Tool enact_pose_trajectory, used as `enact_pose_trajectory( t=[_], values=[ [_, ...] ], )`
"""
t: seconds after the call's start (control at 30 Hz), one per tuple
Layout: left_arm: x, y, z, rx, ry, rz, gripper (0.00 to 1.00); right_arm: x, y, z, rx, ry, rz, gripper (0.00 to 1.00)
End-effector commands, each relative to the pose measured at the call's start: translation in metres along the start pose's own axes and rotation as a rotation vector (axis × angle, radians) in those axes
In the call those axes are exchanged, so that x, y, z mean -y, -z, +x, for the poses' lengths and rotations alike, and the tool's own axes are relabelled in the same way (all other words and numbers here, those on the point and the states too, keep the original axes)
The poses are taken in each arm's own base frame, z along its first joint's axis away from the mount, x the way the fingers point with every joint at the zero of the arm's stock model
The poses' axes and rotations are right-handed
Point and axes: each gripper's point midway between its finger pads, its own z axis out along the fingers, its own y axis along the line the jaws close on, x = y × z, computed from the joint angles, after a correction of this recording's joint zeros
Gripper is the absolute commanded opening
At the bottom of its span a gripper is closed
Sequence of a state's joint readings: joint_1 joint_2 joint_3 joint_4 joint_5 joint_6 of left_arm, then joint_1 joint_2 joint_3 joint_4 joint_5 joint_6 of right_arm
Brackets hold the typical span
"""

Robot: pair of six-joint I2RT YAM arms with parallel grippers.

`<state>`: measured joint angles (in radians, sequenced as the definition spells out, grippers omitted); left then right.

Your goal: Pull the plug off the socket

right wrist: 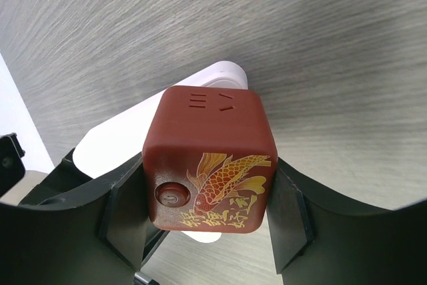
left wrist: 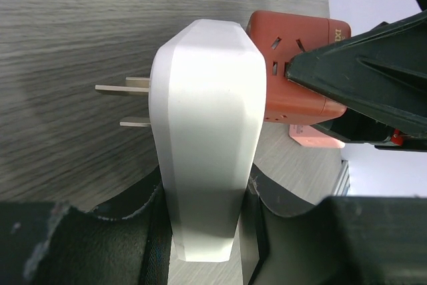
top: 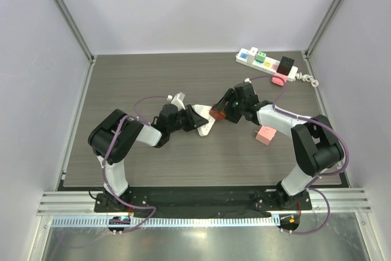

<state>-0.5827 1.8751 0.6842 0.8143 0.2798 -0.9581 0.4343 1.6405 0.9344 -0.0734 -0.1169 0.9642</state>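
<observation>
You see both arms meeting over the middle of the grey wood-grain table (top: 153, 163). The left gripper (top: 197, 119) has its fingers (left wrist: 120, 231) closed on the narrow end of the white plastic plug (left wrist: 207, 138), so this one is held above the table. Its three flat metal prongs (left wrist: 123, 88) are bare and point away from the other arm.

The right gripper (right wrist: 207, 215) holds the red-brown cube-shaped socket (right wrist: 210, 158) between its fingers (right wrist: 293, 211). You can see on it a golden fish drawing, a round button and small slots on the upper face. In the left wrist view the cube (left wrist: 293, 65) touches the side of the plug opposite to the prongs. You cannot tell from these views if the two are joined or only held close together.

In the top view the plug (top: 206, 124) and the cube (top: 219, 114) sit together between the two grippers. A small pink cube (top: 266, 134) lies beside the right arm, and a white power strip (top: 266, 62) with coloured adapters lies at the far right corner.
</observation>
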Motion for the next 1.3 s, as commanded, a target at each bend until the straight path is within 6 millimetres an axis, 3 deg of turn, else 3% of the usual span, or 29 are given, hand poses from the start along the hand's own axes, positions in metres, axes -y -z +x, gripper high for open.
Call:
enact_pose_trajectory(
  t=[0.0,0.07,0.2,0.43,0.73,1.0,1.27],
  values=[
    [-0.054,0.005,-0.037,0.16,-0.005,-0.243,0.0,-0.011,0.037,-0.004,-0.005,0.101,-0.029,0.01],
    [-0.054,0.004,-0.037,0.159,-0.007,-0.242,0.0,-0.009,0.039,-0.001,-0.022,0.09,-0.043,0.01],
    [-0.053,0.006,-0.037,0.167,-0.008,-0.237,0.0,0.005,0.048,-0.017,0.028,0.091,-0.009,0.01],
    [-0.054,0.005,-0.038,0.17,-0.007,-0.243,0.0,0.002,0.05,-0.004,-0.028,0.06,-0.057,0.01],
    [-0.053,0.005,-0.037,0.164,-0.009,-0.238,0.0,0.039,0.069,-0.018,0.058,0.143,0.143,0.01],
    [-0.051,0.005,-0.037,0.17,-0.019,-0.237,0.0,0.011,0.064,-0.002,-0.021,0.071,-0.007,0.01],
    [-0.051,0.004,-0.036,0.164,-0.029,-0.244,0.0,0.014,0.059,-0.021,-0.06,-0.04,-0.043,0.01]
  ],
)
